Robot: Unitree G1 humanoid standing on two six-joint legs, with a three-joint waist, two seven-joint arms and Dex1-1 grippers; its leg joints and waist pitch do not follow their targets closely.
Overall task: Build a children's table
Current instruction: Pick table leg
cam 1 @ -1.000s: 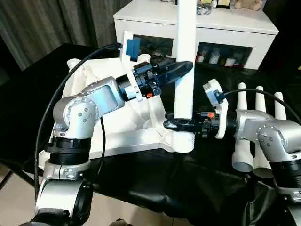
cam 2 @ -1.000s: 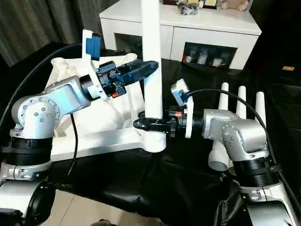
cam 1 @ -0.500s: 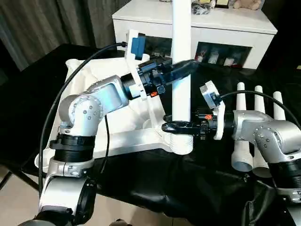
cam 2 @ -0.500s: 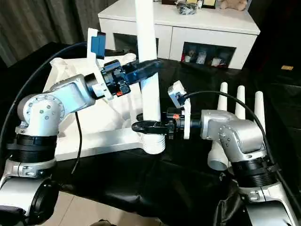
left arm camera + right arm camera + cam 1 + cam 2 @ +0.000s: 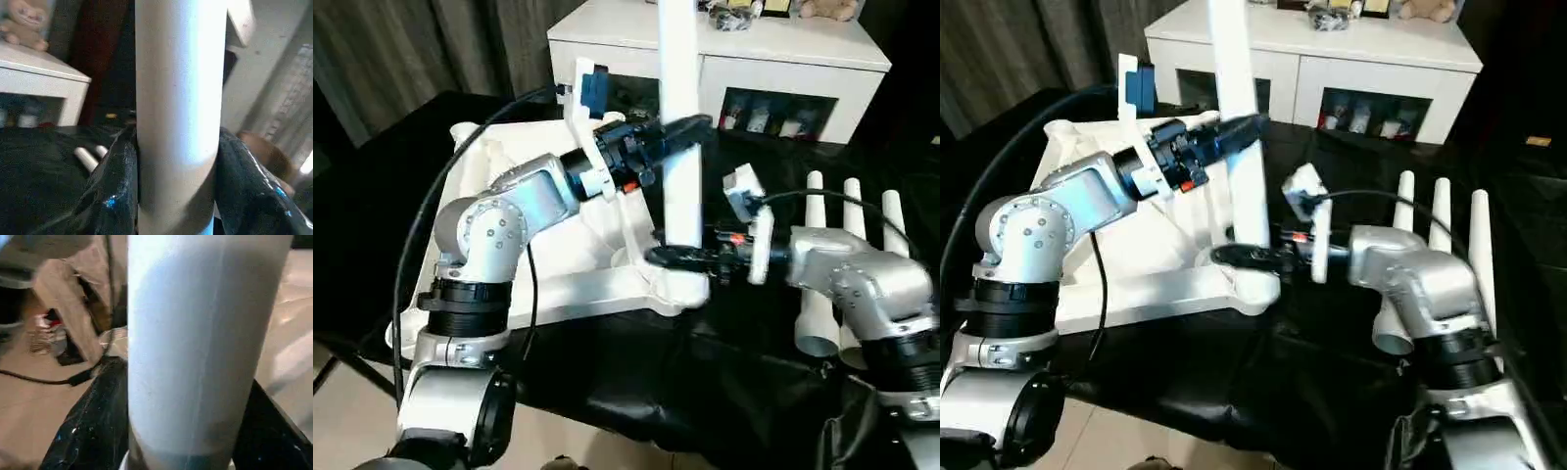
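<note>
The children's table top [image 5: 558, 286] lies upside down on the black cloth, ribs facing up. One white leg [image 5: 679, 117] stands upright in its near right corner socket [image 5: 683, 286]. My left gripper [image 5: 690, 127] is shut on the leg high up. In the left wrist view its black fingers [image 5: 115, 196] press both sides of the leg [image 5: 176, 98]. My right gripper [image 5: 671, 257] is shut on the same leg just above the socket. In the right wrist view a black finger [image 5: 93, 431] lies against the leg [image 5: 195, 357]. Three spare legs [image 5: 852, 245] lie side by side on the right.
A white cabinet [image 5: 783, 59] with dark glass doors stands behind the table top, with small items and a plush toy on it. The black cloth [image 5: 636, 382] covers the work surface to its front edge. A black cable [image 5: 431, 211] loops over my left arm.
The upright leg and both grippers on it have shifted a little to the left. My right forearm has moved and turned slightly. The left arm has stayed at about the same height since a second ago.
</note>
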